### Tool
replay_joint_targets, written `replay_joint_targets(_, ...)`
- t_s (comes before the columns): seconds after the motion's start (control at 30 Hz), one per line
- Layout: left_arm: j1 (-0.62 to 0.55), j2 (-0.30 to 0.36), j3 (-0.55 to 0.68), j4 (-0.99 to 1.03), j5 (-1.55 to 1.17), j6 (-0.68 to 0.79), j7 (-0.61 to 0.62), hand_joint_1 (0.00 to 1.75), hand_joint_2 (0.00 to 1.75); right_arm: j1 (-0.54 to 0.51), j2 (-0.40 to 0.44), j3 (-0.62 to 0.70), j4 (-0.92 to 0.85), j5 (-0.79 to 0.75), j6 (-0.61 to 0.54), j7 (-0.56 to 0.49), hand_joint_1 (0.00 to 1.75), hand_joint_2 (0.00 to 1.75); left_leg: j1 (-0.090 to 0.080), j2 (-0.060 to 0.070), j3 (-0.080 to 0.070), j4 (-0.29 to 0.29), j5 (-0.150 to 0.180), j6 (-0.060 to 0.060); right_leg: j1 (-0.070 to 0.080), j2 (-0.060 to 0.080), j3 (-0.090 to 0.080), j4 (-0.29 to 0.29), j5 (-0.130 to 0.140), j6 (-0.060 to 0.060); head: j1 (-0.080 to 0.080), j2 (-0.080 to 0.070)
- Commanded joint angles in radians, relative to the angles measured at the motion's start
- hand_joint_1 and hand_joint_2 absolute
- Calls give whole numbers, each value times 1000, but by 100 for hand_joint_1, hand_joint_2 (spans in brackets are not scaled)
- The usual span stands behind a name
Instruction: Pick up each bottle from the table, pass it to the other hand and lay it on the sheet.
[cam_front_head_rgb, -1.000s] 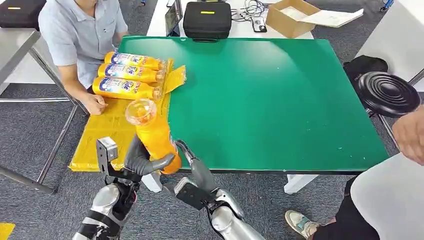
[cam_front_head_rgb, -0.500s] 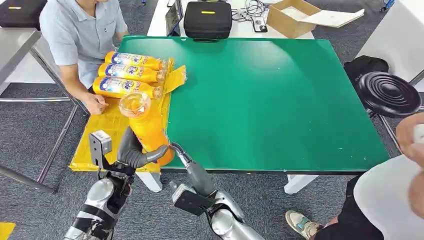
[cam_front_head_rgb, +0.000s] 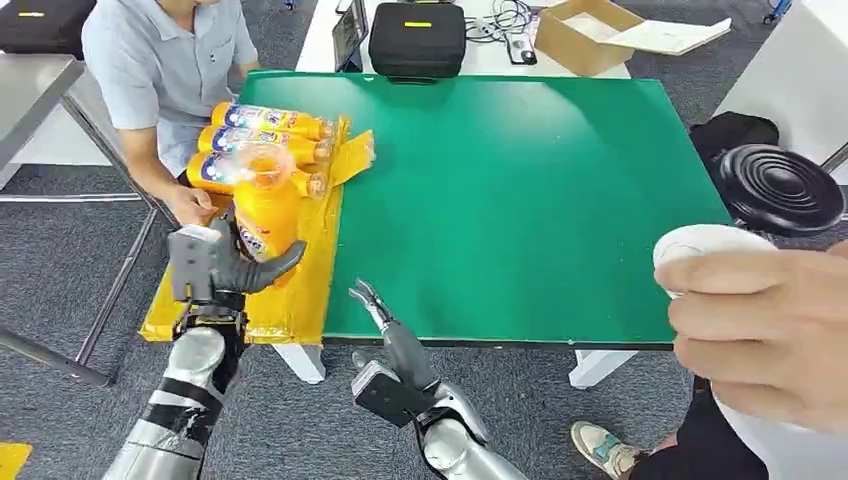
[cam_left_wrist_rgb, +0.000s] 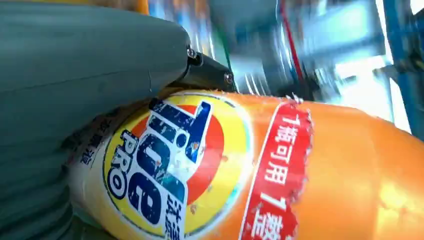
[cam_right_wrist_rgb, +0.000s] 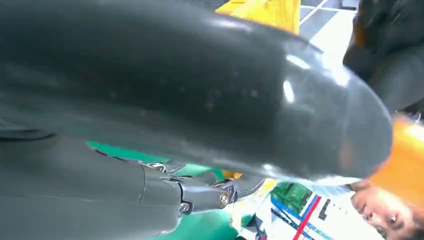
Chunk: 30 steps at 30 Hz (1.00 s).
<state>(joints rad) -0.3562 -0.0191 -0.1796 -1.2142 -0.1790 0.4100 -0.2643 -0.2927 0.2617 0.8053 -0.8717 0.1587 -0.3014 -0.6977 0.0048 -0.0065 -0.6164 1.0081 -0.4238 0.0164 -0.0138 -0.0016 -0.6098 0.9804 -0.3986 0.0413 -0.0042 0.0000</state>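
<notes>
My left hand (cam_front_head_rgb: 232, 264) grips an orange bottle (cam_front_head_rgb: 265, 205) upright above the yellow sheet (cam_front_head_rgb: 290, 290) at the table's left edge. Up close in the left wrist view the bottle (cam_left_wrist_rgb: 280, 175) shows its round blue and red label, with my fingers beside it. Three more orange bottles (cam_front_head_rgb: 265, 121) lie side by side at the sheet's far end. My right hand (cam_front_head_rgb: 385, 325) is open at the table's near edge, holding nothing, its fingers (cam_right_wrist_rgb: 200, 192) apart over the green top.
A person in a blue shirt (cam_front_head_rgb: 160, 70) sits at the far left with a hand (cam_front_head_rgb: 190, 205) on the sheet. Another person's hand (cam_front_head_rgb: 765, 320) holds a white object close at the right. A black case (cam_front_head_rgb: 417, 40) and cardboard box (cam_front_head_rgb: 580, 35) stand behind the green table (cam_front_head_rgb: 540, 190).
My left hand has carried the bottle away from my right hand, leftward over the sheet. My right hand has stayed open. A person's hand came in at the right.
</notes>
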Motion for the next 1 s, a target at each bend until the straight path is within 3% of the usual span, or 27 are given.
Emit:
replay_joint_targets(0.03,-353,41,-61,648,-476,226,-36,175,175,-38,19,87,96,-13,27,0,0,0,1,-1,5,-1,0,-1,1,-2,5,0,-1,-2,-1,0)
replay_joint_targets(0.23,-353,41,-61,648,-476,226,-36,175,175,-38,19,87,96,-13,27,0,0,0,1,2,6,0,-1,-2,1,0,6,1,-2,-2,-1,0)
replay_joint_targets(0.27,-335,66,-66,596,-721,288,47,175,175,-37,19,96,93,-18,33,0,0,0,1,2,5,0,-1,-1,1,0,5,1,-1,-2,-1,0)
replay_joint_targets(0.33,-357,40,-23,669,-715,288,10,175,175,-33,23,107,94,-20,27,0,0,0,1,4,6,0,-1,-2,1,2,5,1,-2,-2,-1,0)
replay_joint_targets(0.4,-359,58,-42,654,-932,288,105,175,175,-31,23,121,92,-24,28,0,0,0,1,2,5,0,-1,-2,1,0,4,2,-2,-2,-1,0)
replay_joint_targets(0.47,-413,48,-70,782,-1048,275,174,175,175,-36,28,129,98,-27,28,0,0,0,1,2,5,1,-1,-2,1,0,5,2,-2,-2,-1,0)
replay_joint_targets(0.7,-515,22,-170,915,-1193,-3,300,175,175,-44,33,148,100,-27,58,0,0,0,1,0,2,1,0,-1,1,-2,2,2,-1,-1,0,0)
replay_joint_targets(0.9,-518,25,-136,951,-1154,-223,306,175,175,-46,36,159,110,-25,78,0,0,0,1,1,5,1,-2,-2,2,-1,5,2,-3,-2,0,0)
replay_joint_targets(1.0,-502,31,-118,944,-1133,-245,295,175,175,-44,38,160,118,-24,81,0,0,0,0,3,3,0,0,-1,1,1,3,2,-1,-1,0,0)
